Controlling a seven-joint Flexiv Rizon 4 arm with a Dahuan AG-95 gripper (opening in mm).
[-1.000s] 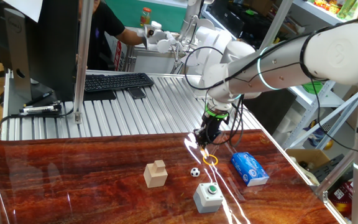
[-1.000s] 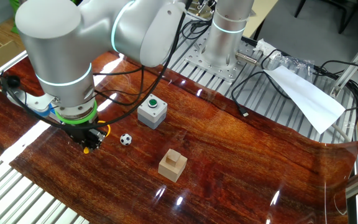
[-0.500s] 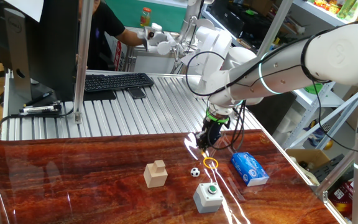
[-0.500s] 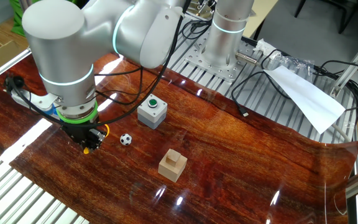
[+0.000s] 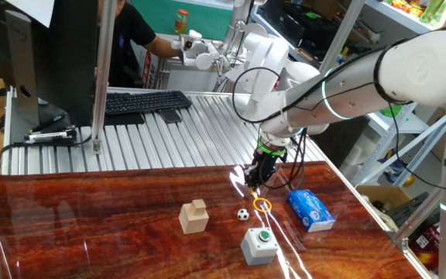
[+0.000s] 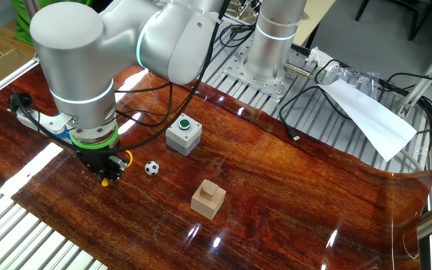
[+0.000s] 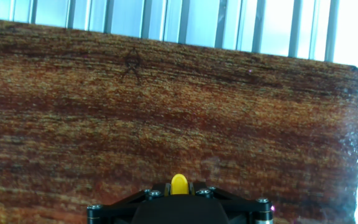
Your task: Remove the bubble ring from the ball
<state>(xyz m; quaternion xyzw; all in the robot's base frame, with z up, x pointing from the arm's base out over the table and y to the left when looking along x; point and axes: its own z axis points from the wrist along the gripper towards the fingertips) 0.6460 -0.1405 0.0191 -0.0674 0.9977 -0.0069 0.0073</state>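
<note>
The bubble ring [image 5: 262,204] is a thin orange-yellow loop. My gripper [image 5: 255,180] is shut on its handle and holds it just to the right of the ball [image 5: 242,214], apart from it. In the other fixed view the ring [image 6: 128,158] hangs by my gripper [image 6: 109,171], left of the black-and-white ball [image 6: 151,168]. In the hand view the yellow handle tip [image 7: 179,185] sticks out between the closed jaws at the bottom edge; the ball is out of view there.
A wooden block [image 5: 194,216] stands left of the ball. A grey box with a green button [image 5: 259,244] is in front of it. A blue packet [image 5: 310,209] lies to the right. The wooden tabletop [image 7: 166,112] ends at a metal slatted surface [image 5: 169,132] behind.
The arm's upper links have shifted slightly. The gripper and the ring stay in about the same place beside the ball.
</note>
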